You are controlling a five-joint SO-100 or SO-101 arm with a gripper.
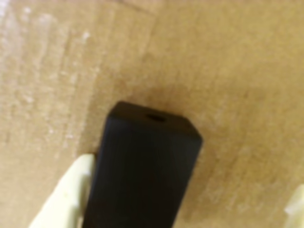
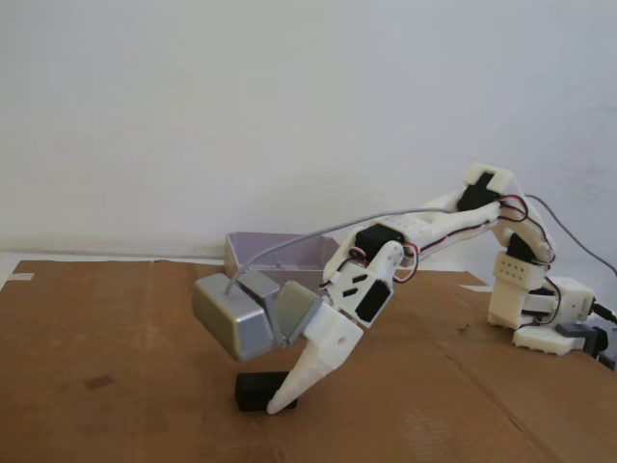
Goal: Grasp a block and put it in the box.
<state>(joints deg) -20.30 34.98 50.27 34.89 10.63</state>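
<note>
Brown corrugated cardboard (image 2: 116,386) covers the work surface, with a plain white wall behind; lighting is even. Taking the black block (image 2: 258,391) as reference: it lies flat on the cardboard at the near edge of the scene, long axis roughly toward the arm, not lifted. The gripper (image 2: 281,401) is down at the block, its cream fingertip touching or just beside the block's right end in the fixed view. In the wrist view the block (image 1: 145,171) fills the lower centre, a small hole showing in its end face; one cream finger (image 1: 66,199) sits against its left side, while the other finger (image 1: 297,206) is only a sliver at the far right edge, well apart from the block. Fingers therefore stand apart, with the block between them but hugging one side; no clamp yet. Judgement: the arm is pitched steeply down so the jaws straddle the block from above, and this is the pre-grasp step; closing should pull the free finger across. Risk: the off-centre contact may nudge or rotate the block on closing. Above and left of the block hangs the grey wrist camera housing (image 2: 231,313). Behind the block, near the wall, stands the translucent box (image 2: 280,253), the drop target, empty as far as visible. Farthest right of the block is the arm's base (image 2: 540,309).
</note>
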